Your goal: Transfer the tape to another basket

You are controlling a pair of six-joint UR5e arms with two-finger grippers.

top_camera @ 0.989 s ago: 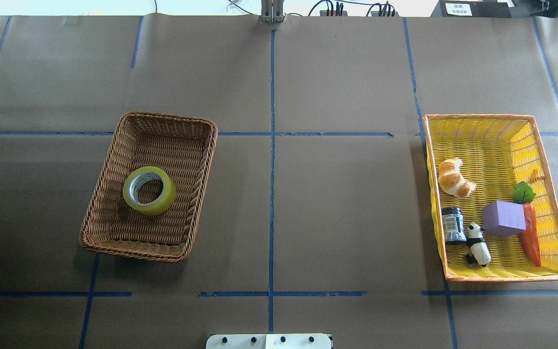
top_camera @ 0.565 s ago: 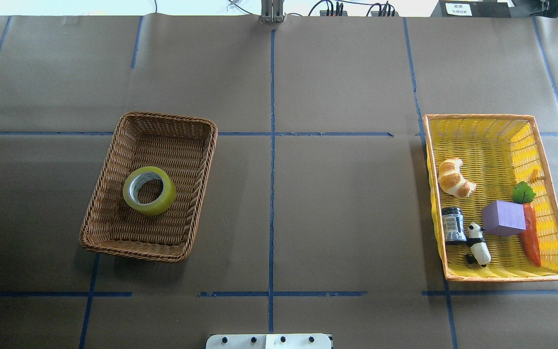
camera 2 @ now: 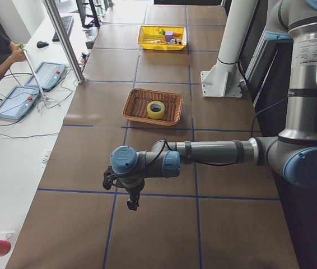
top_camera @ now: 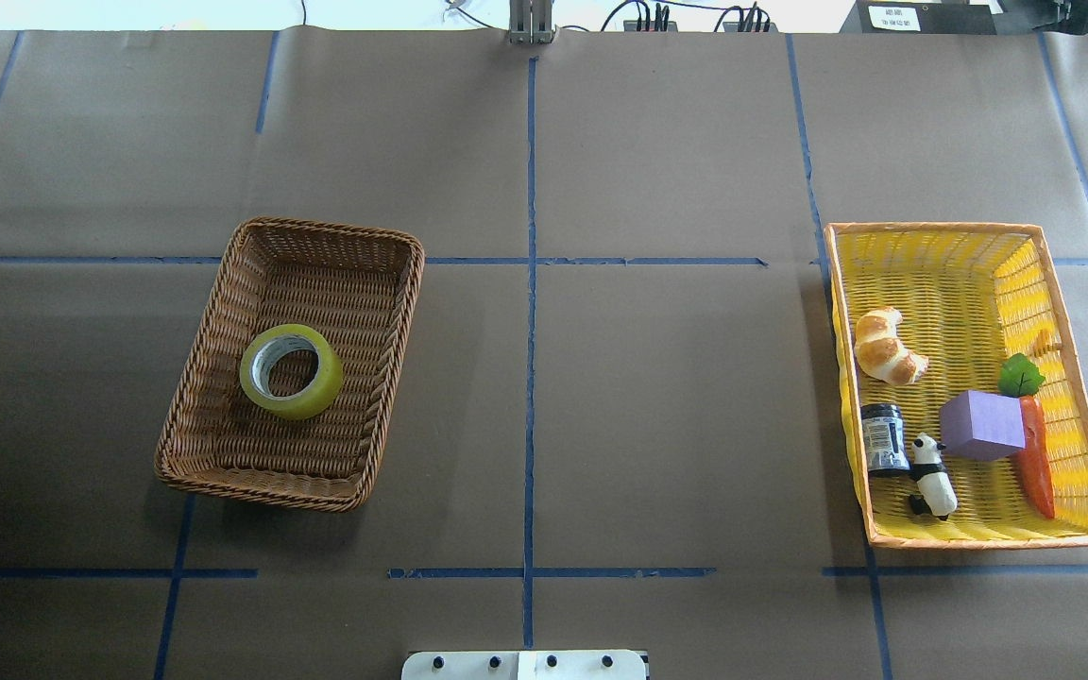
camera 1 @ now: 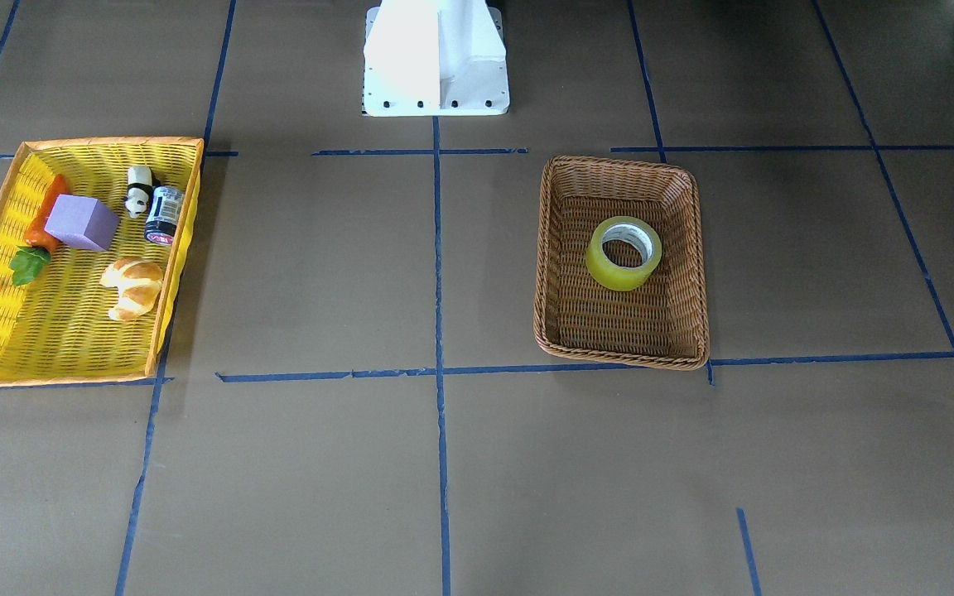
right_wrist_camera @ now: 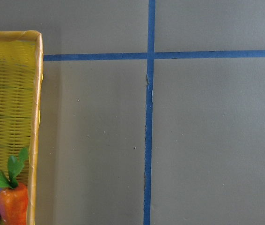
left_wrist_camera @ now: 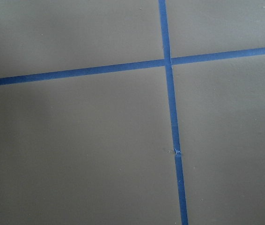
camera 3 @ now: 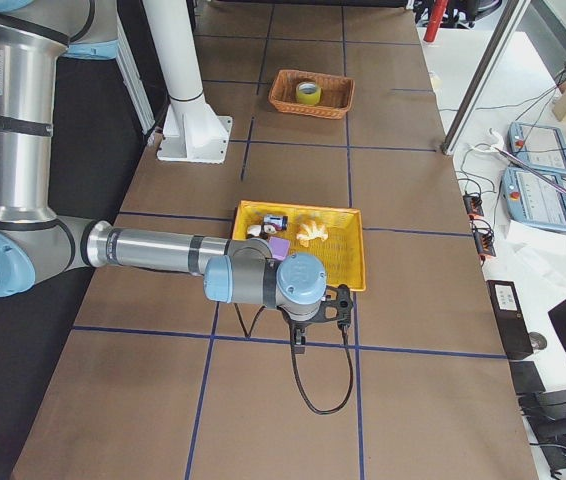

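The yellow tape roll (top_camera: 303, 404) lies flat inside the brown wicker basket (top_camera: 409, 274) on the table's left half. It also shows in the front view (camera 1: 618, 277) and in both side views. My left gripper (camera 2: 132, 203) hangs over bare table, well short of the brown basket (camera 2: 133, 109). My right gripper (camera 3: 340, 305) hovers just in front of the yellow plastic basket (camera 3: 348, 255). Both grippers show only in the side views, so I cannot tell whether they are open or shut. Neither wrist view shows fingers.
The yellow basket (top_camera: 941, 274) on the right holds a croissant (top_camera: 884, 348), a purple block (top_camera: 980, 425), a carrot (top_camera: 1035, 463), a small jar (top_camera: 883, 437) and a panda figure (top_camera: 933, 477). The robot base (camera 1: 436, 58) stands at the table's near edge.
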